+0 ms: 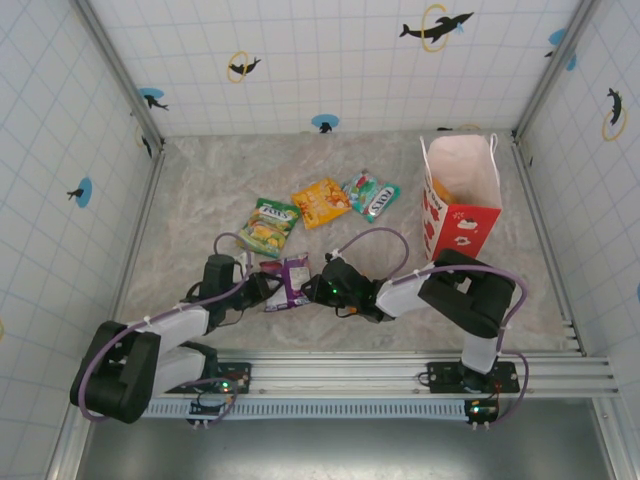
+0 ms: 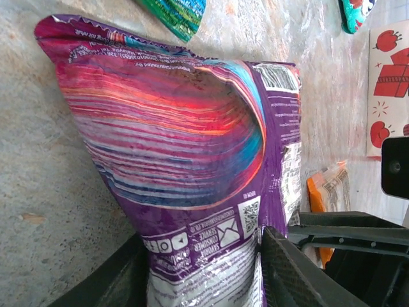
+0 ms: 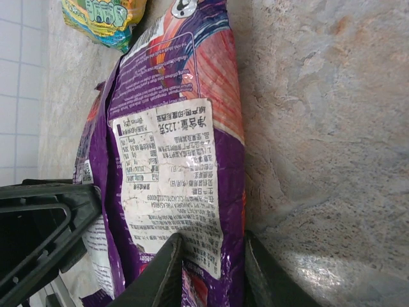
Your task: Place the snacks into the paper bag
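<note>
Left gripper (image 2: 202,246) closing on purple packet (image 2: 185,134) edge; right gripper (image 3: 212,243) clamped narrow on same packet's opposite edge.

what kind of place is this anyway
Probably a robot lab test cell: grid-patterned walls with dolphin stickers box in a marbled tabletop, and a metal rail runs along its near edge.

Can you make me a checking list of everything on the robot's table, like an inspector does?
Surface: marbled table, no spills seen.
Job's things: purple packet between the arms; green packet, orange packet and teal packets lying loose; small orange bar beside the purple one; paper bag upright, open.
Clutter: nothing seen.
Fingers: left fingers flank the purple packet's end, grip unclear; right fingers pinch its edge.
Cables: purple cables looped along both arms.
Surroundings: tiled walls with dolphin stickers.
</note>
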`<action>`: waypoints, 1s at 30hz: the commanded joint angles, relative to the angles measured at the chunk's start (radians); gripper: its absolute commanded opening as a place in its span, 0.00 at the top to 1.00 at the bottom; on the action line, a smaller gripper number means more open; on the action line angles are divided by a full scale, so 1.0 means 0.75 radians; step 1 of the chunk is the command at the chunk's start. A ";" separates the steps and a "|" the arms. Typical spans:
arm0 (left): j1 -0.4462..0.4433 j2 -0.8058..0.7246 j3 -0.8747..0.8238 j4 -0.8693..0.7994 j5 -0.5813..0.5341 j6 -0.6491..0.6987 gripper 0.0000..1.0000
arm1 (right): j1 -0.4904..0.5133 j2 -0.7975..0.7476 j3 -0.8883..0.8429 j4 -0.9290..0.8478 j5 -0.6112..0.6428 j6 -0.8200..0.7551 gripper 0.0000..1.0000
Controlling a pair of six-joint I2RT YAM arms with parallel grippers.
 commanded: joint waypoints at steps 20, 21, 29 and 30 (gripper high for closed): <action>-0.011 -0.127 0.232 -0.217 0.225 0.385 0.84 | 0.084 -0.513 -0.190 -0.034 0.279 -0.369 0.58; -0.011 -0.138 0.242 -0.207 0.243 0.393 0.84 | 0.088 -0.556 -0.213 -0.032 0.299 -0.399 0.58; -0.015 -0.170 0.293 -0.074 0.441 0.412 0.84 | 0.105 -0.844 -0.340 -0.070 0.406 -0.638 0.54; -0.016 -0.169 0.300 -0.060 0.461 0.413 0.84 | 0.101 -0.874 -0.353 -0.069 0.399 -0.659 0.54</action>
